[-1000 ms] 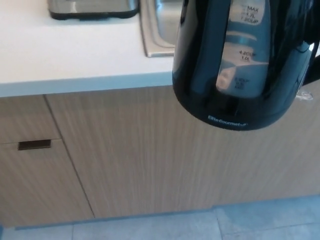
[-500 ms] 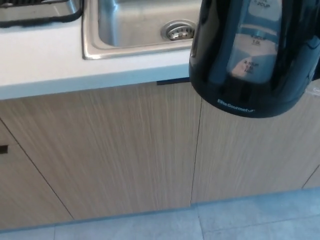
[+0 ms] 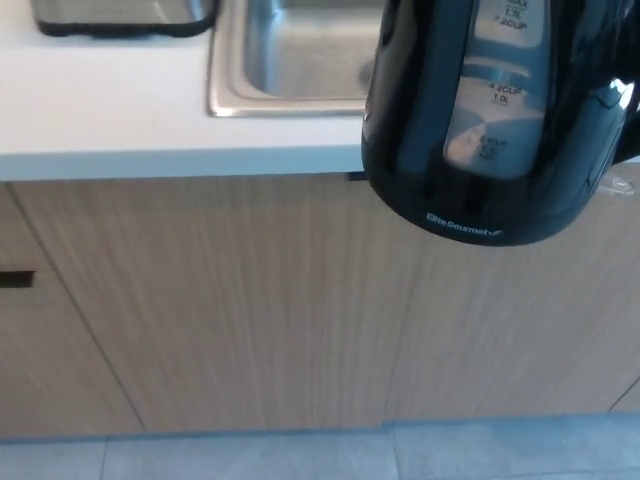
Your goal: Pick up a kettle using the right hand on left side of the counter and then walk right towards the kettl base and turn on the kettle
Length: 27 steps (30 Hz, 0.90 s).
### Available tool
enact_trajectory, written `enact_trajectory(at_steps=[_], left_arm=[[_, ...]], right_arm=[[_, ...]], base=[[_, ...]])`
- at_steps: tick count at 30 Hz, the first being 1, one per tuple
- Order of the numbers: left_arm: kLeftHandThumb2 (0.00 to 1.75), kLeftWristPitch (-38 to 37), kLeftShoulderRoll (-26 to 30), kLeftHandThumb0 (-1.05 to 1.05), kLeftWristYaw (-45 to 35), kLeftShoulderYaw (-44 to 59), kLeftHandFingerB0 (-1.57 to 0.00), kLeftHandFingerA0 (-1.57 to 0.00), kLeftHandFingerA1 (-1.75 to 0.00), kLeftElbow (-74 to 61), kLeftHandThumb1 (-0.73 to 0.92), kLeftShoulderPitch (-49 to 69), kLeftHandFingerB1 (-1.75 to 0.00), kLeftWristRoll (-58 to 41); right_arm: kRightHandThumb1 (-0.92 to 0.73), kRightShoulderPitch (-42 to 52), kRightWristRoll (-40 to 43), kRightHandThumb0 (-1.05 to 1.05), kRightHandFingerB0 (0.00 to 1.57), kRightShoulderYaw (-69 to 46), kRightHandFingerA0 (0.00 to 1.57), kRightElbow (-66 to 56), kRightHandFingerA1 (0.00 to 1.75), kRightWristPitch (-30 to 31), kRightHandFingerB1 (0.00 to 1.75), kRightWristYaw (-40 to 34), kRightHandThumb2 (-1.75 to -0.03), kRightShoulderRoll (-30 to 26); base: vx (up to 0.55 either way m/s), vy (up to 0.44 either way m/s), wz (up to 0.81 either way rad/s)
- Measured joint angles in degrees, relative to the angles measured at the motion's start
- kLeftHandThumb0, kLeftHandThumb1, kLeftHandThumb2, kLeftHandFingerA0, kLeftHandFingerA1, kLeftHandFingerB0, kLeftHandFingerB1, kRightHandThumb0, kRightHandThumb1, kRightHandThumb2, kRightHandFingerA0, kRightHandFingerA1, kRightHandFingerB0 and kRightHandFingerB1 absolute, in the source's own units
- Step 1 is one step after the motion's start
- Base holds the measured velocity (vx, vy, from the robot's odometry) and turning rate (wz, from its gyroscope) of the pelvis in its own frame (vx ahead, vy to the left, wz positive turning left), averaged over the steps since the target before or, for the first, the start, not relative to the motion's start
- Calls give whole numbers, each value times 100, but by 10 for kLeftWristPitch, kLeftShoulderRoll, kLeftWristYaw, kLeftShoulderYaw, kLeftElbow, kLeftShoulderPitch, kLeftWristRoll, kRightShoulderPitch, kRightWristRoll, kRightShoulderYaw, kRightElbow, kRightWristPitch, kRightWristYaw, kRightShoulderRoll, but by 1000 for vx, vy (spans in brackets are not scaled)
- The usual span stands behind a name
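Observation:
A glossy black electric kettle (image 3: 500, 120) with a grey water gauge and white lettering near its base fills the upper right of the head view. It hangs in the air, in front of the counter edge and above the cabinet fronts, touching nothing below. At the right picture edge a dark piece of the kettle's handle shows; my right hand (image 3: 630, 125) is outside the frame. No kettle base is in view. My left hand does not show.
A white counter (image 3: 100, 110) runs across the top, with a steel sink (image 3: 290, 60) set in it and a steel appliance (image 3: 120, 12) at the top left. Below are wooden cabinet fronts (image 3: 250, 300), a dark drawer pull (image 3: 15, 279) and grey floor tiles (image 3: 300, 455).
The whole picture has shifted as the camera moved: sink and appliance slid left, then partly back right. The kettle keeps nearly the same place in the picture, still held aloft.

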Motion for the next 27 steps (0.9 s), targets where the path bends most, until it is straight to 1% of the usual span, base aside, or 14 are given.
enact_trajectory(at_steps=[1,3,10,11,12,13,15,16,17,21,22,24,25,27], left_arm=[[140,0,1,38,0,0,-86,-97,-115,0,51,0,-103,0],[137,0,1,38,0,1,-85,-95,-114,1,53,0,-102,-1],[141,2,-7,38,1,-3,-83,-92,-111,-3,54,2,-100,1],[141,1,-6,38,2,-3,-83,-92,-111,-5,54,3,-100,1],[145,2,-6,39,3,-3,-87,-99,-116,-5,50,3,-103,1],[145,1,-6,43,4,-3,-89,-100,-115,-4,48,2,-104,1],[145,1,-5,39,3,-1,-87,-98,-115,5,47,-1,-103,0],[145,1,-5,39,2,-1,-87,-98,-115,8,47,-2,-103,0],[140,2,-3,40,2,0,-86,-95,-113,11,49,-3,-103,-1],[137,1,2,42,0,2,-86,-94,-111,3,52,-1,-102,-1],[135,2,2,41,0,2,-85,-94,-110,2,54,0,-100,-1],[135,2,1,41,1,1,-85,-94,-110,2,54,2,-100,0],[140,2,1,37,2,1,-86,-95,-112,2,51,2,-101,0],[139,2,2,37,3,1,-85,-94,-111,6,53,0,-100,0]], right_arm=[[-54,0,-1,-21,75,0,104,0,175,0,175,1,-135,0],[-55,3,-6,-21,73,-1,103,4,175,0,175,4,-133,4],[-51,5,-28,-22,73,-8,104,13,175,0,175,6,-139,-1],[-51,4,-33,-22,73,-8,104,13,175,0,175,6,-139,-1],[-54,4,-36,-21,74,-8,103,14,175,0,175,6,-136,0],[-59,4,-37,-23,73,-9,103,15,175,0,175,6,-128,0],[-60,3,-38,-22,72,-10,101,18,175,0,175,12,-126,0],[-60,3,-39,-22,72,-11,101,19,175,0,175,15,-126,0],[-54,3,-39,-21,71,-12,102,20,175,0,175,16,-133,2],[-55,-5,-41,-21,73,-9,101,23,175,0,175,26,-133,6],[-50,-6,-41,-21,75,-9,102,23,175,0,175,29,-139,7],[-50,-7,-44,-21,75,-7,102,23,175,0,175,36,-139,7],[-56,-7,-45,-21,72,-6,101,24,175,0,175,39,-132,7],[-55,-8,-49,-21,72,-6,101,24,175,0,175,43,-133,7]], base=[[84,-304,12],[70,-393,-33],[90,-241,1],[89,-108,-1],[99,-76,-2],[90,-27,-7],[100,37,2],[123,90,2],[124,94,56],[69,57,4],[1,-70,11],[5,-82,3],[12,-95,5],[36,-170,1]])
